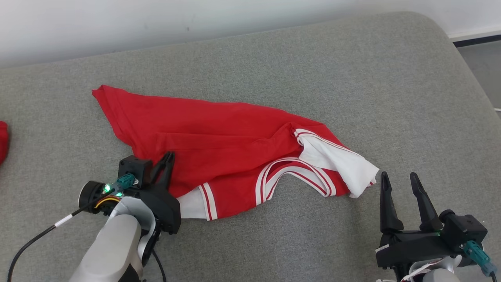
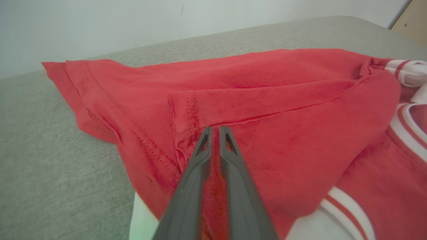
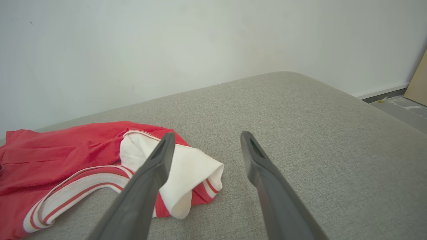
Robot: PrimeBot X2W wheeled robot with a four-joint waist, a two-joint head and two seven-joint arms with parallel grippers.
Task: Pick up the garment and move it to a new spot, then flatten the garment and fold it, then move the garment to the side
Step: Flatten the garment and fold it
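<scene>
The garment (image 1: pixel 219 137) is a red shirt with white sleeves and red-and-white striped trim, lying rumpled on the grey cushion. My left gripper (image 1: pixel 169 156) sits at its near-left edge, by the hem. In the left wrist view its fingers (image 2: pixel 216 128) stand almost together, over the red garment (image 2: pixel 267 100). My right gripper (image 1: pixel 399 178) is open, empty, and just off the cloth to the right of the white sleeve (image 1: pixel 344 164). The right wrist view shows the right gripper (image 3: pixel 206 136) spread wide beside the garment (image 3: pixel 50 150).
The grey cushion (image 1: pixel 352 78) runs back to a white wall (image 1: pixel 195 19); its rounded right edge drops to the floor (image 1: pixel 483 66). Another red item (image 1: pixel 2 141) peeks in at the left edge. A black cable (image 1: pixel 35 235) trails from my left arm.
</scene>
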